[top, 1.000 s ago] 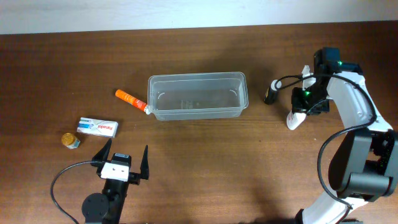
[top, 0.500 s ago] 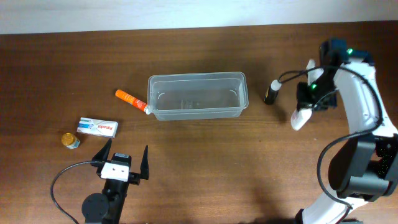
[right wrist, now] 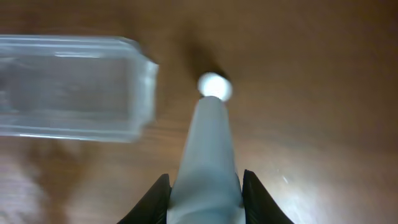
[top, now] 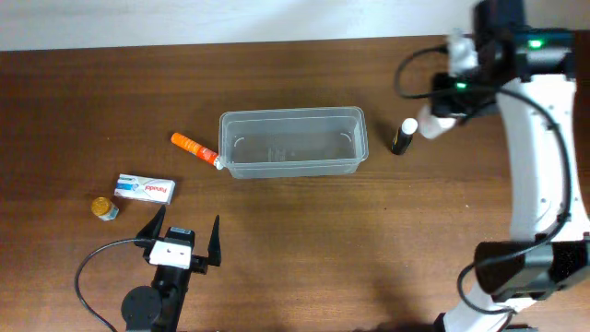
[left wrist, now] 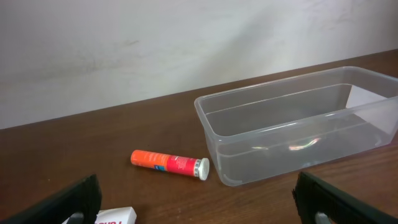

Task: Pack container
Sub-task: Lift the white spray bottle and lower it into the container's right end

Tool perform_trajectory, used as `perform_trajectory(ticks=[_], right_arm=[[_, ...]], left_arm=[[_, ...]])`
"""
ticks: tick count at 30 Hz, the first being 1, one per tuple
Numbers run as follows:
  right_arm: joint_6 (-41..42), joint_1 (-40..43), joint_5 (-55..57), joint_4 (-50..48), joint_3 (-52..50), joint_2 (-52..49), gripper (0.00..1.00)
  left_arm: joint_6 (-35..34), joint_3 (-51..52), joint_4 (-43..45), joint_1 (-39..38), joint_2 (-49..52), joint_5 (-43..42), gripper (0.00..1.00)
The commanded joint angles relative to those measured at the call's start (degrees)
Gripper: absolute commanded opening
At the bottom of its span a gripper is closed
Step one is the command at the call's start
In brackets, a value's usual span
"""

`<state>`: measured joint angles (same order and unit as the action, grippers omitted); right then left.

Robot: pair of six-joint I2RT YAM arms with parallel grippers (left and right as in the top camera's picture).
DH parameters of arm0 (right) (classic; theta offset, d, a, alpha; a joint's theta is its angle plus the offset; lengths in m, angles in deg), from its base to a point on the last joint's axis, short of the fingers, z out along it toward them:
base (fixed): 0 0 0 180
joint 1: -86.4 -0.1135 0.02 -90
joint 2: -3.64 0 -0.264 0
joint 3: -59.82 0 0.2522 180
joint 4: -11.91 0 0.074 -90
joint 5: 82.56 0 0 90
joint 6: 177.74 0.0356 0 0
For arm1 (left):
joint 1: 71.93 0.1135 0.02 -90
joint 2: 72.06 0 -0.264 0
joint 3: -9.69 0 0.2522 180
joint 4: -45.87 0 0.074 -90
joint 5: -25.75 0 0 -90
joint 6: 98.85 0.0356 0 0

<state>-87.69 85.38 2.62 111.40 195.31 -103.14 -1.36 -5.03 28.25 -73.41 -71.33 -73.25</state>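
Overhead: the right claw (top: pixel 444 112) pinches a white tube (top: pixel 430 128) above the counter (top: pixel 304 249), just right of the container (top: pixel 293 172) and close to a capped bottle (top: pixel 401 137). If carried low, the tube could topple that bottle or clip the rim. The left claw (top: pixel 187 221) rests spread.

Left wrist: the container sits empty.

Right wrist: the tube juts far past the fingers (right wrist: pixel 154 198), so it may slip.

Clear container (top: pixel 293 112) mid-table; orange tube (top: pixel 192 148) at its left end, dark bottle (top: pixel 400 138) just right. White tube (top: pixel 432 127) clamped in right gripper (top: pixel 444 111); left gripper (top: pixel 188 221) jaws spread.
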Motion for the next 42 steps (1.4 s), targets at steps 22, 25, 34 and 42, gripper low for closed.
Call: perform_trajectory(ticks=[22,25,34,42], right_arm=[[19.43,-21.53,10.1,-13.77,1.44,-8.33,0.22],[20.28,-21.53,10.12,-13.86,1.44,-10.8,0.22],[21.73,-21.51,11.23,-14.29,1.44,-17.33,0.22],[22.08,-21.42,12.68,-15.26,1.29,-20.0,0.22]], left_arm=[[-0.13,0.44,0.0,0.26,-0.39,0.24,0.99],[-0.11,0.44,0.0,0.26,-0.39,0.24,0.99],[-0.11,0.44,0.0,0.26,-0.39,0.24,0.99],[-0.11,0.44,0.0,0.26,-0.39,0.24,0.99]])
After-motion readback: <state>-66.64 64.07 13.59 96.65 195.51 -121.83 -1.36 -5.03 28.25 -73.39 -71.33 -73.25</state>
